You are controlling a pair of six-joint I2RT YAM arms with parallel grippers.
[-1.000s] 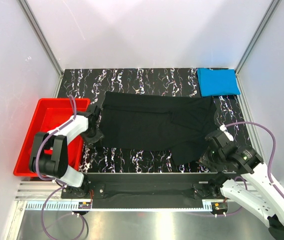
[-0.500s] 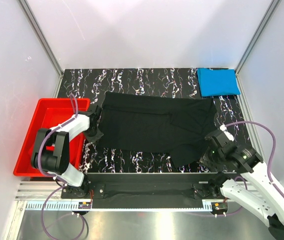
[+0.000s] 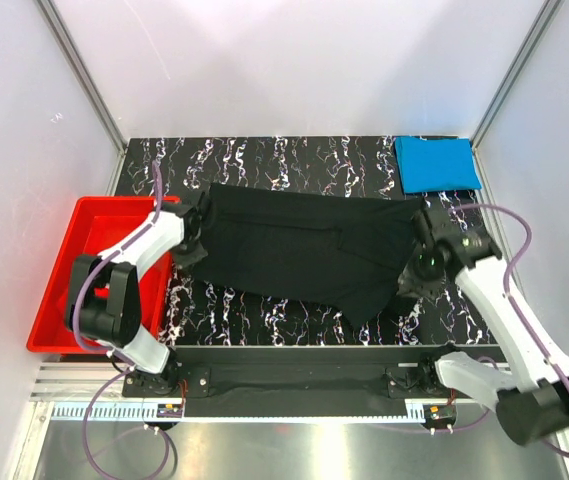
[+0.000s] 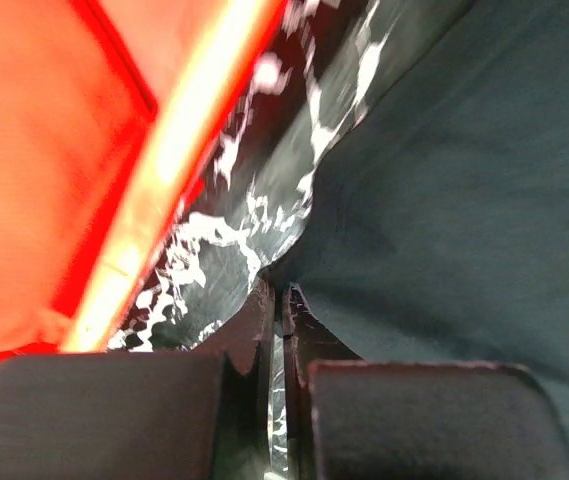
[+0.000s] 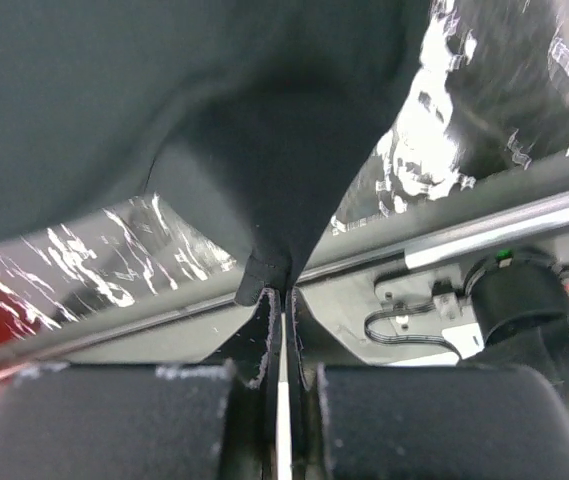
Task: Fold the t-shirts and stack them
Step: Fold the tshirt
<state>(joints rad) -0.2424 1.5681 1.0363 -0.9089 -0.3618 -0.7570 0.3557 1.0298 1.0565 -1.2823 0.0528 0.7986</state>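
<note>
While the black soft-fabric t-shirt (image 3: 304, 250) lies spread on the dark marbled table (image 3: 264, 160), the top view puts the left gripper (image 3: 192, 250) at its left edge and the right gripper (image 3: 411, 280) at its near-right corner. Left wrist: jaws pinch the hem beside the red plastic tub (image 4: 189, 140). Right wrist: jaws pinch raised cloth. A fold seems in hand; next, carry both edges across together.
</note>
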